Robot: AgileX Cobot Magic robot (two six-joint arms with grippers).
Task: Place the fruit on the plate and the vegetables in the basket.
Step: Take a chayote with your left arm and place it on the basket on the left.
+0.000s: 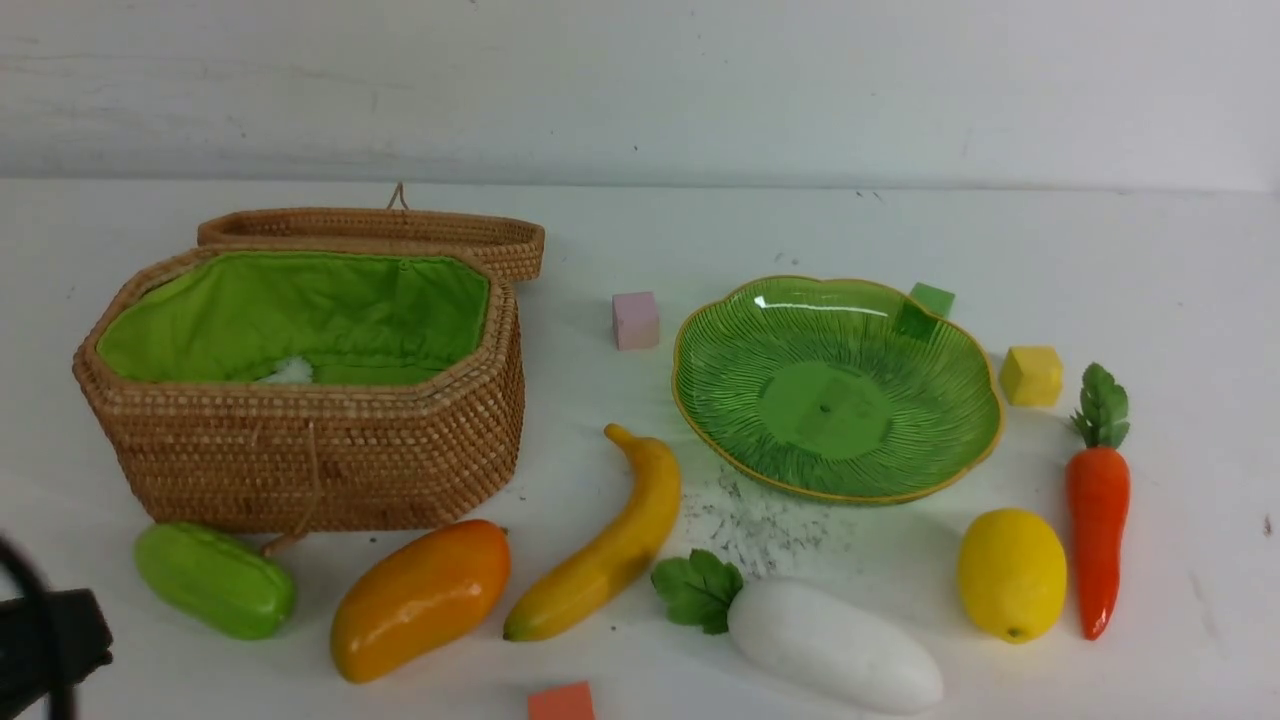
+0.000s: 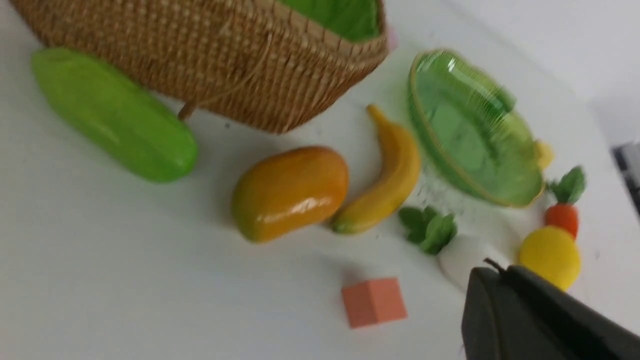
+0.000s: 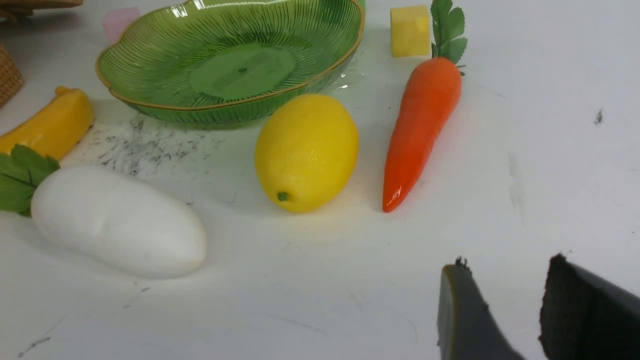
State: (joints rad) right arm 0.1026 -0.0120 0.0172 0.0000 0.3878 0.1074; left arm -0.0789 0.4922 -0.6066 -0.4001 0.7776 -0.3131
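The left tool is pressed together, the right tool spread; the round lemon could be knocked rolling.

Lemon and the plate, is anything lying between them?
Nothing visible does. The lemon lies just in front of the near rim of the plate, apart from it; the carrot lies beside the lemon, off that path.

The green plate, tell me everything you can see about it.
The plate looks like translucent green glass, shallow and ribbed, with a scalloped gold-edged rim and a flat round centre. It sits level and empty on the table, right of the basket. A green cube stands behind its far rim, partly seen through the glass.
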